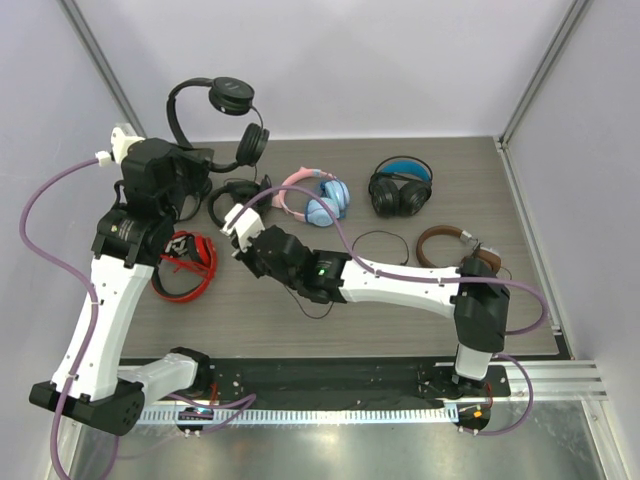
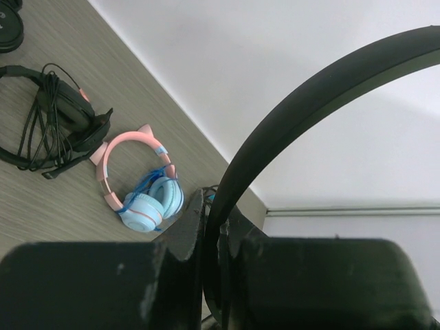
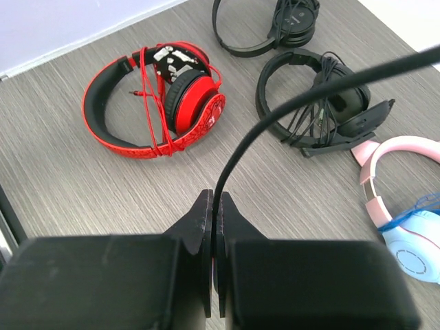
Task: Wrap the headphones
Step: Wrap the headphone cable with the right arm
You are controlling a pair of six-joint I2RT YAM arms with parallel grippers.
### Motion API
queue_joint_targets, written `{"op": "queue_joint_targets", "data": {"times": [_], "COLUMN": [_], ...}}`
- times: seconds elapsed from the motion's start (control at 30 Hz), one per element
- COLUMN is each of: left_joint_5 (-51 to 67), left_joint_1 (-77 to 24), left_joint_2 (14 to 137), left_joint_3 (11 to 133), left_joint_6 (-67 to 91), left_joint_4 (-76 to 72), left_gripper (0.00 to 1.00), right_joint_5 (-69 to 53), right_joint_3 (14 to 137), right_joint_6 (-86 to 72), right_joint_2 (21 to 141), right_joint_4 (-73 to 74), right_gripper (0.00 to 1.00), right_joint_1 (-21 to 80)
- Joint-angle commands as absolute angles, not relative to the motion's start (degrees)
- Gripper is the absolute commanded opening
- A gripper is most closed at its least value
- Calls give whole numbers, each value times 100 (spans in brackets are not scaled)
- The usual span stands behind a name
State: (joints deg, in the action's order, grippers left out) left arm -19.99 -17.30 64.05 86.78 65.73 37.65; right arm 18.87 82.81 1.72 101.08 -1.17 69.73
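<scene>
Headphones (image 1: 232, 95) in left tool (image 2: 212, 223); cable (image 3: 275, 117), right tool (image 3: 214, 206)

You've got the slim all-black headphones (image 1: 232, 96) held aloft at the far left, their thin headband (image 2: 295, 103) pinched in the left claw (image 2: 212, 216). Their thin black cable (image 3: 275, 115) arcs into the closed right claw (image 3: 215, 206).

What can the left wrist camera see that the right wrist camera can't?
Only the left wrist view shows the curved headband of the slim black headphones, clamped in the left gripper. Only the right wrist view shows the red headphones lying on the table, and the thin black cable pinched in the right gripper. Both views show the pink-and-blue headphones and the black headset with its cord bundled around it.
</scene>
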Motion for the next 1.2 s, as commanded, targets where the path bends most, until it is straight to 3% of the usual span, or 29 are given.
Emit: {"op": "queue_joint_targets", "data": {"times": [0.0, 0.4, 0.67, 1.17], "left_joint_5": [-1846, -2714, -4218, -4562], "left_joint_1": [-1758, -1881, -2935, -3138], "left_joint_2": [6320, 6407, 6706, 6970], "left_joint_3": [8780, 8684, 8789, 8455], "left_joint_6": [6776, 5881, 4843, 3956], "left_joint_4": [3542, 3665, 3656, 3498], "left_gripper": [0, 0, 0, 0], "right_joint_5": [1933, 1346, 1063, 739], "right_joint_3": [8578, 8561, 8464, 8815], "right_joint_6": [360, 378, 334, 799], "right_joint_2": [10247, 9959, 9511, 8491], "right_joint_4": [-184, -255, -35, 1940], "right_gripper": [1, 1, 1, 1], "right_joint_1": [7014, 7031, 7040, 7066]}}
